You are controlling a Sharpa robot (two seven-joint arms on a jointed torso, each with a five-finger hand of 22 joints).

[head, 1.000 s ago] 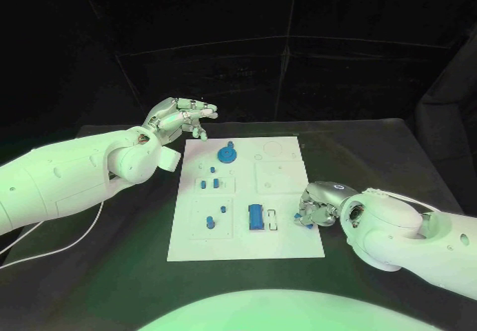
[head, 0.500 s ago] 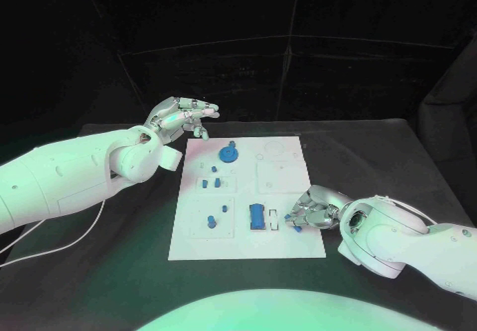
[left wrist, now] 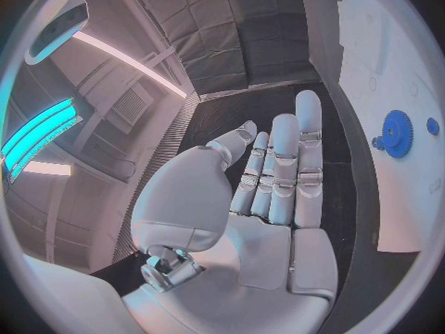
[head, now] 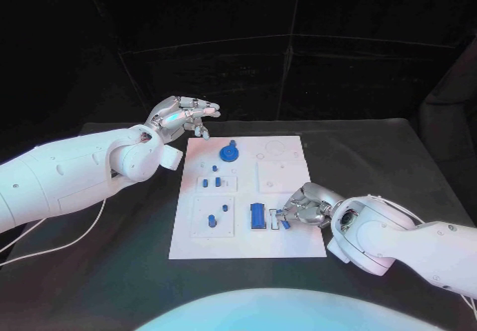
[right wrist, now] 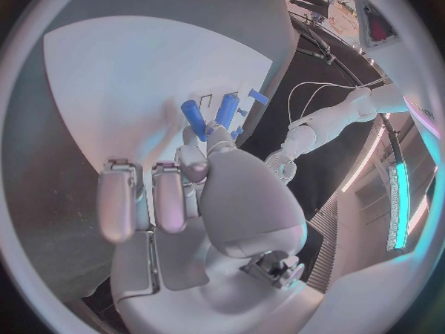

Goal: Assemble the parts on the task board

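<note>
We see our right hand (head: 304, 209) at the lower right of the task board (head: 280, 241) in the head view, pinching a small blue cylindrical part (right wrist: 193, 119) between thumb and a finger. The right wrist view shows the grip sits near one end of the part, so most of it sticks out past the fingertips. We judge that this short hold could let the part pivot or slip when it meets the board, and it could then miss its seat or knock the blue block (head: 258, 216) standing just beside it.

The part's long axis runs away from the palm, pointing towards the board's near edge and away from the block, tilted rather than upright.

Our left hand (head: 184, 116) hovers off the board's upper left corner, empty, with its fingers loosely extended, near the blue gear (head: 229, 153).
</note>
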